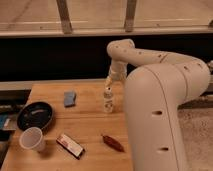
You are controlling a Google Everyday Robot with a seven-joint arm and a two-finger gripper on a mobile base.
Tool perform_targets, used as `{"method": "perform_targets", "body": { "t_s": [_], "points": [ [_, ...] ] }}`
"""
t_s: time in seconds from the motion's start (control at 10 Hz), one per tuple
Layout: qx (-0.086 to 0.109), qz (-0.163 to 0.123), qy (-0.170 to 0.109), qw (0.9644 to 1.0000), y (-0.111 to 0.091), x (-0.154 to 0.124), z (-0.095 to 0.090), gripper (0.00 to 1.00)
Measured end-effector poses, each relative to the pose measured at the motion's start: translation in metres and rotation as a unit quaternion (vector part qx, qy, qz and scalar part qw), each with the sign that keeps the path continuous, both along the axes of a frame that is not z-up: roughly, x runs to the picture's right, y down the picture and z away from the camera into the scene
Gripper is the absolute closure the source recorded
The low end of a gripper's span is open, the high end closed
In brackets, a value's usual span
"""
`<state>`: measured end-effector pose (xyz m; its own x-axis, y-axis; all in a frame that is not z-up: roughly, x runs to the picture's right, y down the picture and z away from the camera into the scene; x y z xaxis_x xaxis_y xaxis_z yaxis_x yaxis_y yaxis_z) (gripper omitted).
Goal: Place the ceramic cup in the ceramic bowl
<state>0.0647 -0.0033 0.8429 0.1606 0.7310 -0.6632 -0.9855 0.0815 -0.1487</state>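
Pincer of mine hangs spread wide and empty just above the small white bottle, toward two o'clock on the table. My ceramic cup stands upright at the table's eight o'clock. The ceramic bowl lies just beside the cup, at its twelve o'clock.

Surface: wooden top.
Left side: ceramic bowl is set behind ceramic cup.
Middle: blue pad, flat packet.
Right: small bottle, red item.
End effector: held just above the bottle.
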Motion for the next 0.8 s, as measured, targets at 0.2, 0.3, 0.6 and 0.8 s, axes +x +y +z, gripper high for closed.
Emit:
{"method": "perform_targets", "body": {
  "t_s": [0.2,0.3,0.6,0.8],
  "points": [
    [0.001,0.0,-0.003,1.0,0.0,-0.001,-0.001,0.34],
    [0.004,-0.003,-0.012,0.9999,-0.002,-0.005,-0.005,0.34],
    [0.013,-0.017,-0.034,0.9992,-0.011,-0.033,-0.019,0.34],
    [0.019,-0.031,-0.05,0.9981,-0.018,-0.056,-0.031,0.34]
  ]
}}
